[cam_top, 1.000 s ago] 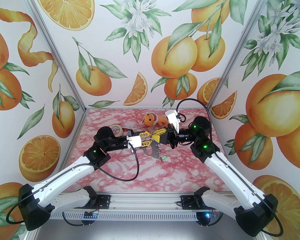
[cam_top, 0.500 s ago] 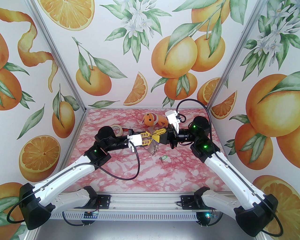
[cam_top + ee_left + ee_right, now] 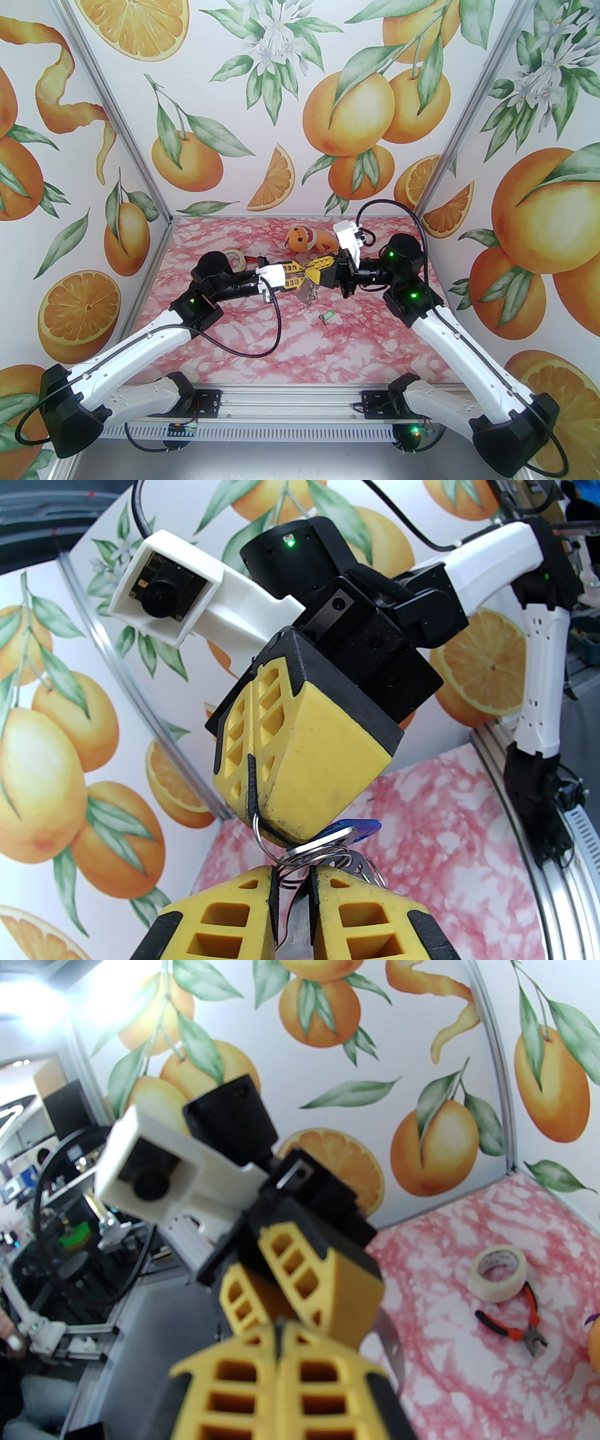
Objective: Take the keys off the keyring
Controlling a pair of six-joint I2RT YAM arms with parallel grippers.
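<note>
Above the middle of the table my two grippers meet tip to tip. In the left wrist view my left gripper is shut on the flat grey metal of the keyring. My right gripper is shut on a thin wire ring from which the blue key hangs. From above, the keyring dangles below the left gripper and the right gripper. The green key lies loose on the pink table, apart from the keyring.
A roll of beige tape and red-handled pliers lie behind the left arm, toward the back left. An orange plush toy sits at the back near the right wrist. Patterned walls close three sides.
The green key still lies alone on the table. The keyring has risen. My left gripper has closed further and shifted slightly right.
</note>
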